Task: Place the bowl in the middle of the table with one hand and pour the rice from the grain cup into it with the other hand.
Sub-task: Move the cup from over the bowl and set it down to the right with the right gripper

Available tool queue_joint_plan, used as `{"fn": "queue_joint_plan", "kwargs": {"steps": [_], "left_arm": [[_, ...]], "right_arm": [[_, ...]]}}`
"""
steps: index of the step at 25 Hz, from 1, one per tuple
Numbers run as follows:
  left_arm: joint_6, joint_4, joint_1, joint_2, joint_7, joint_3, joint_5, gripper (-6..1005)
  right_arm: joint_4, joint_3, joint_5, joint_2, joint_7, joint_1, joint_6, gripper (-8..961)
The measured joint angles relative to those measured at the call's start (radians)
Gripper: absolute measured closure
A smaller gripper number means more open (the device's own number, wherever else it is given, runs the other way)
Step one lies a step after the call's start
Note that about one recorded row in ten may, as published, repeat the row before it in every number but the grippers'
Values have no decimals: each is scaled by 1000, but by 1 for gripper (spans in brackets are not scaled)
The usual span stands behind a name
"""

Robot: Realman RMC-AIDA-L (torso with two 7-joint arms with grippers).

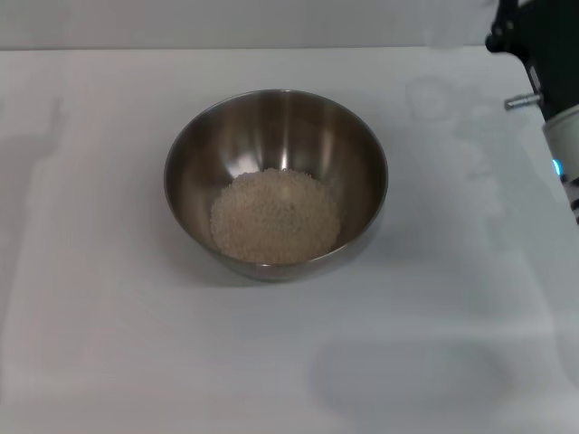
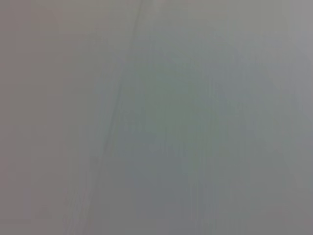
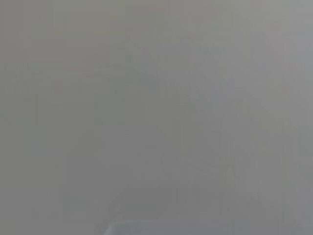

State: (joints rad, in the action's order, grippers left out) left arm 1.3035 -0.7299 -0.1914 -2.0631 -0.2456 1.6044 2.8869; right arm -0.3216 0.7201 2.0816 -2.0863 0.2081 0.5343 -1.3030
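Neither claw shows its fingers — only the right arm (image 1: 552,81) sits at the far right edge, its grip untellable — while the bowl (image 1: 181,163) rests mid-surface (image 1: 90,344) holding rice (image 1: 276,217), so pouring looks finished and what remains is setting down anything still held, then parking the arms.

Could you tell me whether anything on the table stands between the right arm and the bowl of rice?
Nothing visible does. The bowl sits mid-table with the rice in it, and only bare table lies between it and the right arm at the far right edge. The left arm is out of view, and the right claw's grip can't be told.
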Motion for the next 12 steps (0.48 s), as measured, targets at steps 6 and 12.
{"fn": "queue_joint_plan", "kwargs": {"steps": [6,12], "left_arm": [[5,3,-1,1,-1,0,0,193],[7,4,-3,1,-1,-1,0,193]], "right_arm": [[30,-7,-10,2,-110,4,161,940],[42,-11,-4,1,-109,28,314,941]]}}
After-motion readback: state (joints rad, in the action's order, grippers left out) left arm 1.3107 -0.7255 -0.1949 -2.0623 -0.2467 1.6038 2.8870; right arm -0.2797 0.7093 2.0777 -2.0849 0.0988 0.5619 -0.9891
